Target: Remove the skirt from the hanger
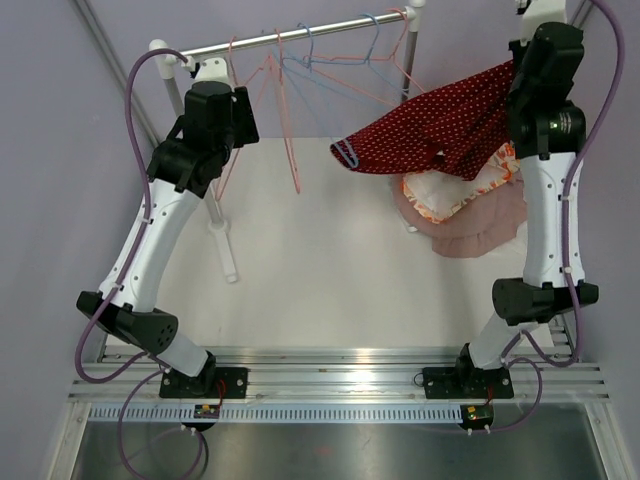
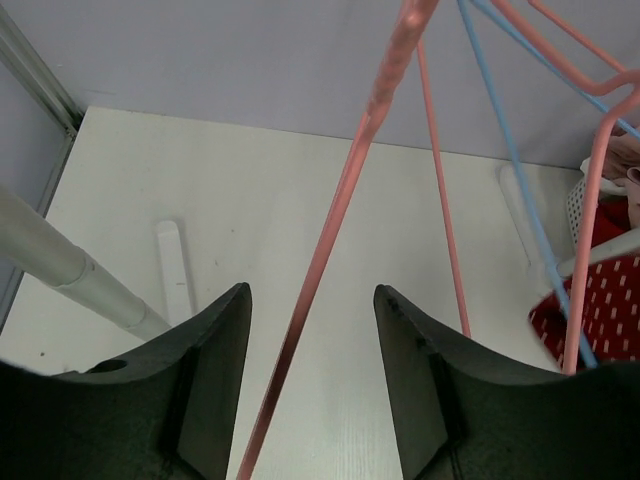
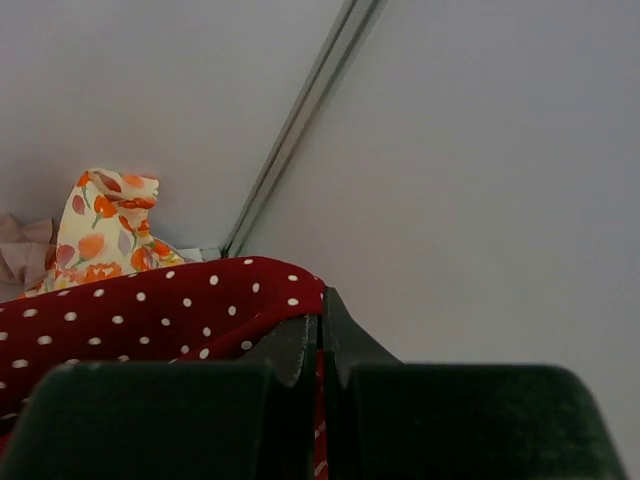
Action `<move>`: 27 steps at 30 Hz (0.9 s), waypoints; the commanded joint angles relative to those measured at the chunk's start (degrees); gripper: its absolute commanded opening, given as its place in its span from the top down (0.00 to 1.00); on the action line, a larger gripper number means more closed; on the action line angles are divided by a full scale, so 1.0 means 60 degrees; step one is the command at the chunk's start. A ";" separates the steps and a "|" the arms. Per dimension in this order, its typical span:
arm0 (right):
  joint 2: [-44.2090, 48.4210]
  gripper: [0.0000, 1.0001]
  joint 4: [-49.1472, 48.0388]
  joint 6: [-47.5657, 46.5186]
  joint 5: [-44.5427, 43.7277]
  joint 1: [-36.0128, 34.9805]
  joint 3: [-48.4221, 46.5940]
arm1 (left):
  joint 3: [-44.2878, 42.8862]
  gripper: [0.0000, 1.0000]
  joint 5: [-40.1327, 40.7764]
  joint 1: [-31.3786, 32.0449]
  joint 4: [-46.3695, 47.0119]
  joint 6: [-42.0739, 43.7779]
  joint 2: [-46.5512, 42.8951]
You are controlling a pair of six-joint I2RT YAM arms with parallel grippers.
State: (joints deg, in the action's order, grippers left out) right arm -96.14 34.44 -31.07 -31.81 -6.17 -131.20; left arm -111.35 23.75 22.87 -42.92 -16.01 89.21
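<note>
Red polka-dot skirt (image 1: 430, 135) hangs raised over the worktop (image 1: 320, 290), its upper edge pinched in the right end effector (image 3: 320, 335), fingers closed tight on the fabric. Left end effector (image 2: 312, 320) is wide apart, a pink hanger (image 2: 340, 210) wire between its fingers, gripping nothing.

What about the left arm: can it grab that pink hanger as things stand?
Probably yes: the left gripper is open and the pink hanger has a bar running right between its fingers, with nothing else in the gap.
</note>
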 commanded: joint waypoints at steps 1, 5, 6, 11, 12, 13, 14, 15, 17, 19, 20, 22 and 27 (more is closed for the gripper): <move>-0.0175 1.00 -0.0247 0.1999 0.0761 0.0179 -0.2167 | 0.0144 0.37 -0.0178 -0.0164 0.0487 0.0281 -0.0644; -0.1609 1.00 -0.0874 0.2918 0.1066 0.0588 -0.2831 | 0.0598 0.09 -0.0281 -0.0209 0.0809 0.0149 -0.0849; -0.1875 1.00 -0.0905 0.3111 0.1243 0.0677 -0.2889 | 0.0628 0.06 -0.0281 -0.0209 0.0897 0.0120 -0.0864; -0.3281 1.00 -0.1283 0.4151 0.2327 0.0839 -0.2219 | 0.0600 0.01 -0.0281 -0.0209 0.0956 0.0149 -0.0835; -0.3342 1.00 -0.1533 0.4269 0.2386 0.0824 -0.1360 | 0.0556 0.01 -0.0267 -0.0209 0.0927 0.0163 -0.0820; -0.3386 1.00 -0.1854 0.4386 0.2445 0.0824 -0.0859 | 0.0512 0.01 -0.0267 -0.0209 0.0898 0.0178 -0.0820; -0.3473 1.00 -0.2524 0.4605 0.2547 0.0853 0.0118 | 0.0424 0.01 -0.0267 -0.0209 0.0869 0.0178 -0.0806; -0.3547 1.00 -0.2836 0.4737 0.2577 0.0868 0.0519 | 0.0366 0.01 -0.0267 -0.0209 0.0767 0.0178 -0.0806; -0.3983 1.00 -0.3306 0.5117 0.2839 0.0941 0.1179 | 0.0176 0.01 -0.0325 -0.0209 0.0649 0.0134 -0.0835; -0.4395 0.97 -0.2929 0.5630 0.2929 0.0956 0.0993 | 0.0043 0.01 -0.0383 -0.0209 0.0430 0.0120 -0.0879; -0.4687 0.91 -0.2347 0.5734 0.2987 0.0956 0.0862 | -0.0015 0.01 -0.0427 -0.0209 0.0371 0.0120 -0.0922; -0.4705 0.76 -0.1932 0.5983 0.3221 0.0956 0.0771 | -0.0191 0.01 -0.0660 -0.0209 0.0137 0.0134 -0.1054; -0.2599 0.01 -0.2720 0.6686 0.3676 0.0956 0.3269 | -0.0645 0.01 -0.0940 -0.0194 -0.0477 -0.0027 -0.1478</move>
State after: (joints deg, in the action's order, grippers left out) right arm -125.36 23.35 4.45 -12.01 -0.69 -116.57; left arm -111.15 20.60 21.82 -44.49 -15.53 84.27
